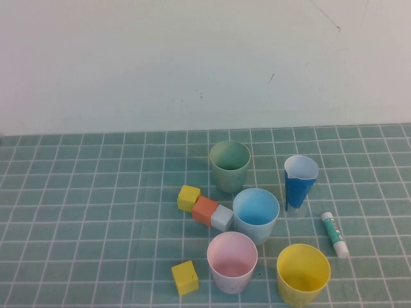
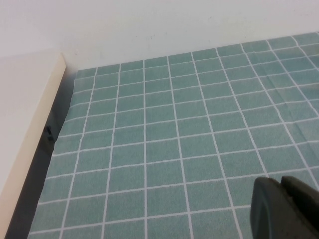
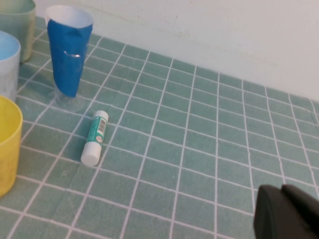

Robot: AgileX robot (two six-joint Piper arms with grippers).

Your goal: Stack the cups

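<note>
Both sets of jaws sit closed and empty: our left gripper (image 2: 282, 209) hangs over bare green-checked worktop (image 2: 174, 139), our right gripper (image 3: 284, 214) over the worktop near a glue stick (image 3: 94, 138). We see all four cups standing upright and apart: the sage green cup (image 1: 229, 165) farthest back, the light blue cup (image 1: 256, 214) before it, the pink cup (image 1: 232, 262) and the yellow cup (image 1: 303, 273) nearest. A dark blue cone cup (image 1: 300, 182) stands to their right.
</note>
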